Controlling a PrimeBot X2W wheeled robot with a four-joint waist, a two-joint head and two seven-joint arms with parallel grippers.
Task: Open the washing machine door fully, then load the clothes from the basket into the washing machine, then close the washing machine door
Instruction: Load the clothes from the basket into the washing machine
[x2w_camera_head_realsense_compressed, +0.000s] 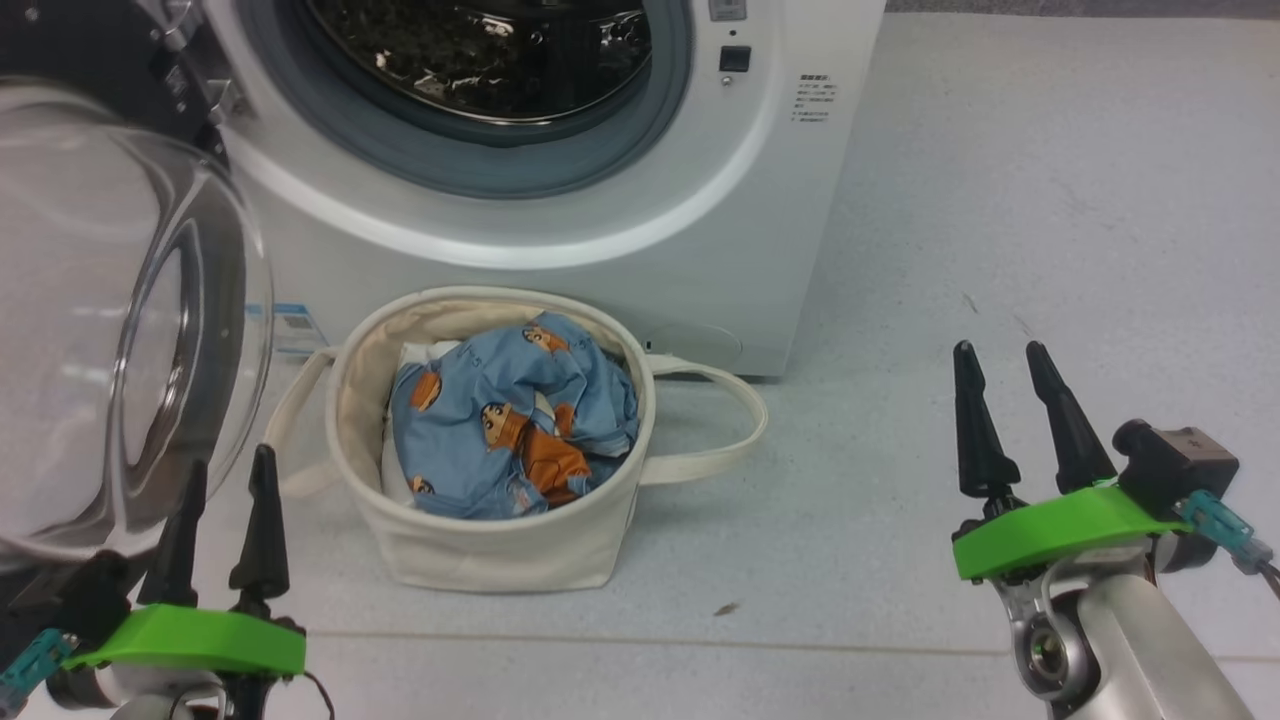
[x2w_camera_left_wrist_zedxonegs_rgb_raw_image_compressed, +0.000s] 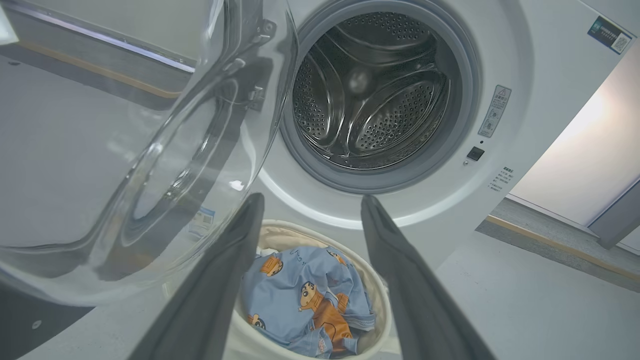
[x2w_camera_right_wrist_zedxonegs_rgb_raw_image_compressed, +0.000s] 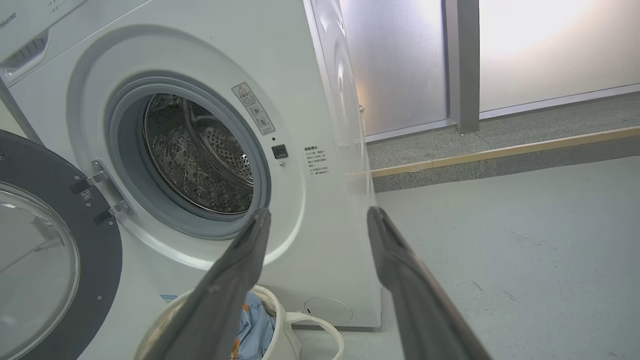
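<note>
The white washing machine (x2w_camera_head_realsense_compressed: 600, 220) stands ahead with its steel drum (x2w_camera_left_wrist_zedxonegs_rgb_raw_image_compressed: 372, 85) bare inside. Its door (x2w_camera_head_realsense_compressed: 110, 320) is swung wide to the left, the glass bowl bulging toward me, and shows as door (x2w_camera_right_wrist_zedxonegs_rgb_raw_image_compressed: 45, 260) with its black rim and as door (x2w_camera_left_wrist_zedxonegs_rgb_raw_image_compressed: 140, 150). In front of the machine sits the cream basket (x2w_camera_head_realsense_compressed: 480, 545), holding the light blue clothes (x2w_camera_head_realsense_compressed: 510, 420) with orange figures, also clothes (x2w_camera_left_wrist_zedxonegs_rgb_raw_image_compressed: 310, 300). My left gripper (x2w_camera_head_realsense_compressed: 225, 500) is open beside the door's lower edge, left of the basket. My right gripper (x2w_camera_head_realsense_compressed: 1005, 385) is open over the floor to the right.
Pale grey floor (x2w_camera_head_realsense_compressed: 1000, 200) spreads to the right of the machine. A raised step with a wooden edge (x2w_camera_right_wrist_zedxonegs_rgb_raw_image_compressed: 500, 150) and frosted glass panels (x2w_camera_right_wrist_zedxonegs_rgb_raw_image_compressed: 550, 45) lie behind the machine's right side. A blue sticker (x2w_camera_head_realsense_compressed: 295, 325) is low on the machine.
</note>
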